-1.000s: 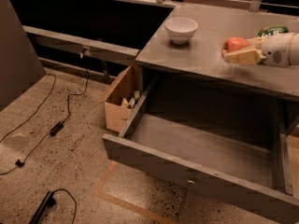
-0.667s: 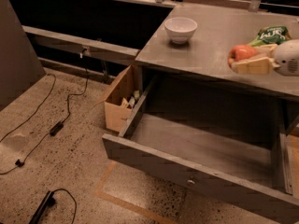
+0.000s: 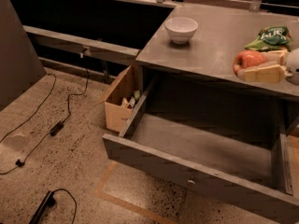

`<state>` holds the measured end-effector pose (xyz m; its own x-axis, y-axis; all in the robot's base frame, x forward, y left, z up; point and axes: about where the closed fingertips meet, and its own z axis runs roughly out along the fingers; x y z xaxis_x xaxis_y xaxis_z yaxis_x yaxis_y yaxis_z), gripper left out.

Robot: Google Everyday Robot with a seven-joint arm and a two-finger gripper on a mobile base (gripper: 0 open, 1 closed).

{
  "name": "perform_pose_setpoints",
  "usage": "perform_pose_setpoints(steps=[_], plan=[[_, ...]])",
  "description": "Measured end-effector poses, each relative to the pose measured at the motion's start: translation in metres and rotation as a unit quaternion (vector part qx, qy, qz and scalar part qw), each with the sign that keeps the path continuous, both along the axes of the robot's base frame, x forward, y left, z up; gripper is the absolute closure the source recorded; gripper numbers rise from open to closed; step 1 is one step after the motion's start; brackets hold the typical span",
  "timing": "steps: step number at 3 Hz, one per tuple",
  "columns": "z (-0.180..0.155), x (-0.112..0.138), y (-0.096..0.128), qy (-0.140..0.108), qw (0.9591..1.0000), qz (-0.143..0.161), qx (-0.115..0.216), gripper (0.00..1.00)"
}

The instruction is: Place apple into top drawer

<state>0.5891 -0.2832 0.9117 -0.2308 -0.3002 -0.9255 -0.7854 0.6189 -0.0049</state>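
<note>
- Floor (image 3: 70,171): speckled terrazzo, well below and left of the gripper. An orange taped line (image 3: 135,204) runs across it in front of the drawer.
- Counter top (image 3: 215,45): flat grey slab under and to the left of the gripper, with a dull sheen. To its left is a dark recess with a long grey ledge.
- Top drawer (image 3: 196,148): wide, shallow and grey, pulled fully open below and left of the gripper. Its bare floor is in view.
- Cardboard box (image 3: 117,111): tan and open-topped, standing on the floor against the drawer's left side, far left of and below the gripper. Small items are inside; no print on them is legible.
- White bowl (image 3: 181,29): round, upright on the counter, well to the left of the gripper and further back.
- Snack bag (image 3: 273,36): green and crinkled, lying on the counter just behind the gripper. It has white lettering on the face, which I cannot read with confidence.
- Gripper (image 3: 254,65): cream-coloured fingers entering from the right edge above the counter and clamped on either side of the apple.
- Apple (image 3: 248,59): red-orange, held between the fingers over the counter's right part, outside the drawer. I cannot tell whether it touches the counter.
- Cables (image 3: 70,101): thin and black, trailing over the floor far left, with a small black adapter (image 3: 57,128) in line.
- Knob (image 3: 190,182): small round metal, on the drawer front, below and left of the gripper.
</note>
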Motion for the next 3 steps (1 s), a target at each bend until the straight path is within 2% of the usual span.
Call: perform_pose_setpoints(steps=[2,3], plan=[[-0.044,-0.05,0.028,0.01,0.9978,0.064,0.01,1.0],[-0.073,-0.064,0.04,0.02,0.997,0.075,-0.004,1.0]])
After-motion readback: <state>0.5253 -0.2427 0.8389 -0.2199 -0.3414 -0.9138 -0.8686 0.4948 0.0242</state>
